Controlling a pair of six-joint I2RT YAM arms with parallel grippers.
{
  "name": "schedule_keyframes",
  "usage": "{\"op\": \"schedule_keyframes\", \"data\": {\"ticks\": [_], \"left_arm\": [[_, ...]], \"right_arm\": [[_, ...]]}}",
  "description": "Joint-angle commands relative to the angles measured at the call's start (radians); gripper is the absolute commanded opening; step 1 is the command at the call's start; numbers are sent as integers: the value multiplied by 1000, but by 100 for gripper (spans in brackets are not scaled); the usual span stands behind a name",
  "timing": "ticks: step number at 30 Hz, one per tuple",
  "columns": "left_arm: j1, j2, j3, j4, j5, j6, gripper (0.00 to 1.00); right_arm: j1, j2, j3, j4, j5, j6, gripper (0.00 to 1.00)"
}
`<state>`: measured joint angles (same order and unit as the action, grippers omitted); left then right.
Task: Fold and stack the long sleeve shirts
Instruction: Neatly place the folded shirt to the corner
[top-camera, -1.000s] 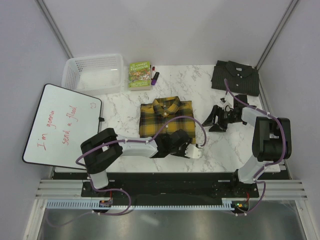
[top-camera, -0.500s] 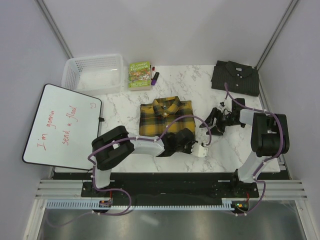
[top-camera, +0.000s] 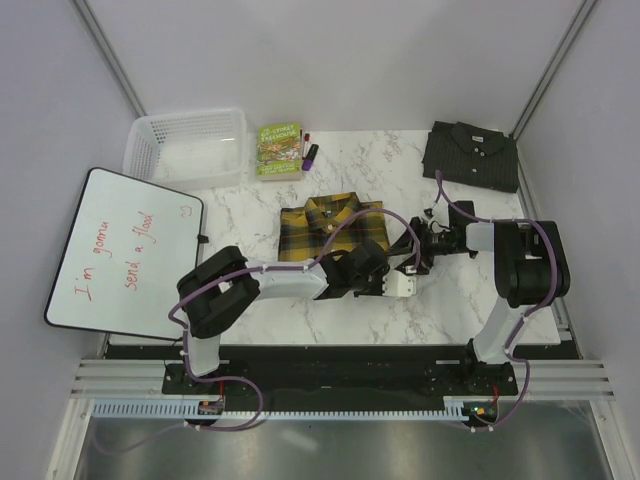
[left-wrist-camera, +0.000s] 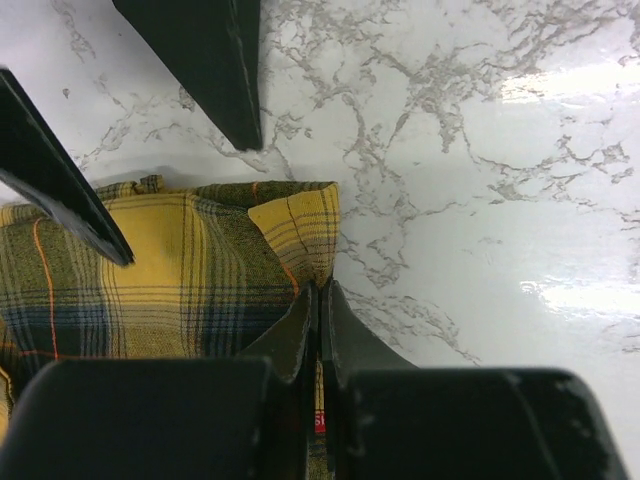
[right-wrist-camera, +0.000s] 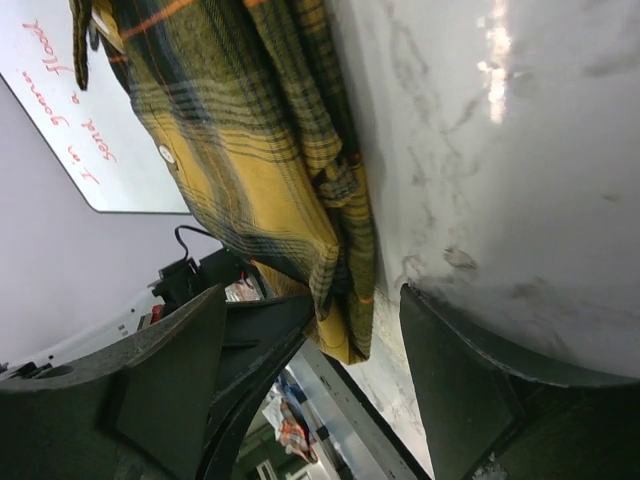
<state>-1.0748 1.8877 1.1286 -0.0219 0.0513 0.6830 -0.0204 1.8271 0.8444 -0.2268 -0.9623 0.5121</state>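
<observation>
the yellow-and-black plaid shirt (top-camera: 305, 235) is lying folded, collar up, in the middle of the marble table (top-camera: 350, 170). the left gripper (left-wrist-camera: 320, 300) is reaching in from 7 o'clock, its jaws pressed together and pinching the shirt's layered edge at the corner toward 4 o'clock. in the left wrist view that corner is showing a small fold of yellow cloth with a thin red line, just ahead of the fingertips.

the right gripper (right-wrist-camera: 312, 300) is coming in low from 3 o'clock with its jaws standing wide apart and holding nothing. its fingers are sitting on either side of the same stacked edge of the plaid shirt, close to the tabletop. whether they are touching the cloth is not clear.

the dark charcoal shirt (top-camera: 472, 155) is lying folded, collar up, in the table's corner at 1 o'clock, well apart from both grippers.

a white plastic basket (top-camera: 185, 145) is sitting at 10 o'clock, with a green book (top-camera: 279, 150) and markers (top-camera: 309, 150) beside it at 11 o'clock. a whiteboard (top-camera: 125, 250) with red handwriting is leaning off the table's edge at 9 o'clock.
</observation>
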Motion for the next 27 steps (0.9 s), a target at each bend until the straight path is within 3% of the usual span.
{"op": "schedule_keyframes", "data": {"ticks": [1,16,27], "left_arm": [[12,-50,54,-27,18,-57,2],[55,-87,109,-79,33,-92,2],[62,-105,149,-131,70,-128,2]], "right_arm": [[53,35,-13,72,34,52,79],[105,132,53,67,40,86,75],[135,219,41,492,69,404,73]]}}
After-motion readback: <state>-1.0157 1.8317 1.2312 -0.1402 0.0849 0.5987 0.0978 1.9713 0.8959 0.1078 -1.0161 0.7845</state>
